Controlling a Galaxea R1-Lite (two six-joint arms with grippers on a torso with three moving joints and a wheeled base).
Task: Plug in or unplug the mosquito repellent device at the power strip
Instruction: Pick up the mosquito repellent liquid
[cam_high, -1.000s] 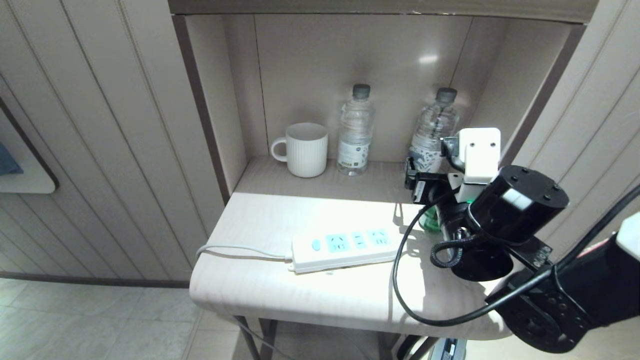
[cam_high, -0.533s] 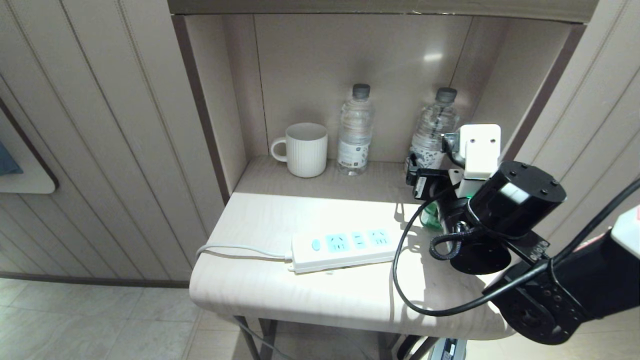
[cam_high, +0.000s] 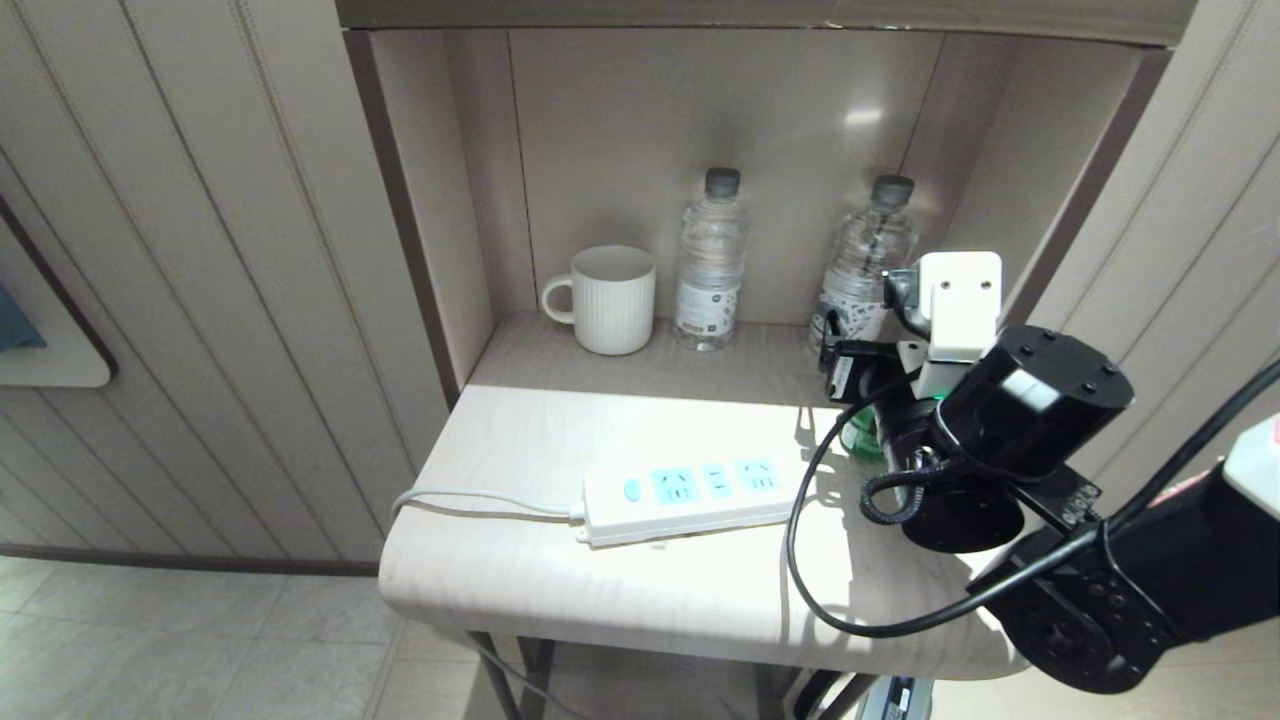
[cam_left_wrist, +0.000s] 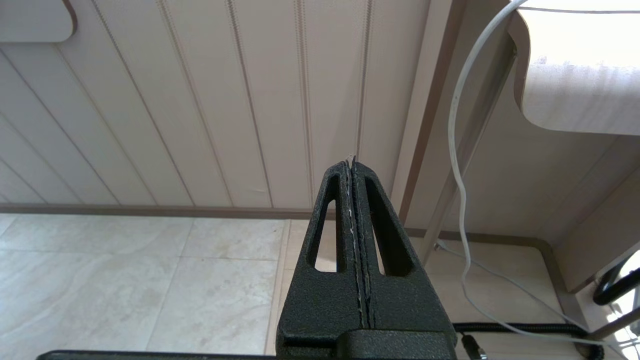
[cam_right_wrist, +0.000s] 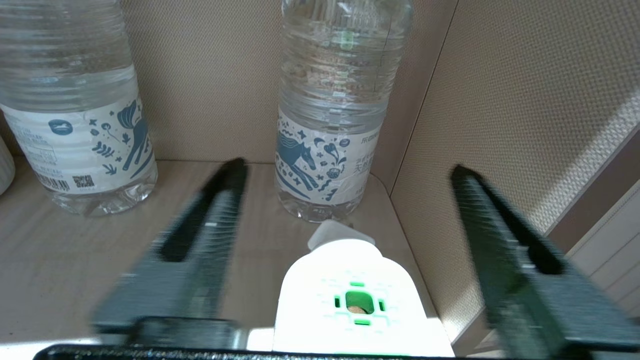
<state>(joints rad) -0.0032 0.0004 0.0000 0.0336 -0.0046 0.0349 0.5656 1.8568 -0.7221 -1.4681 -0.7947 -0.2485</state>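
Two spread fingers (cam_right_wrist: 515, 260) of the right gripper (cam_right_wrist: 345, 210) straddle the repellent device (cam_right_wrist: 355, 300) near the table's (cam_high: 600, 580) right edge; centre before closing.

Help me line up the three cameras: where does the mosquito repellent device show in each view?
Head view: mosquito repellent device, a green sliver on the table's right side, mostly hidden behind the right hand.
Left wrist view: not in it.
Right wrist view: its white head with green centre, low in the picture between the open fingers.
Shared landmark: the right-hand water bottle, just behind the device.
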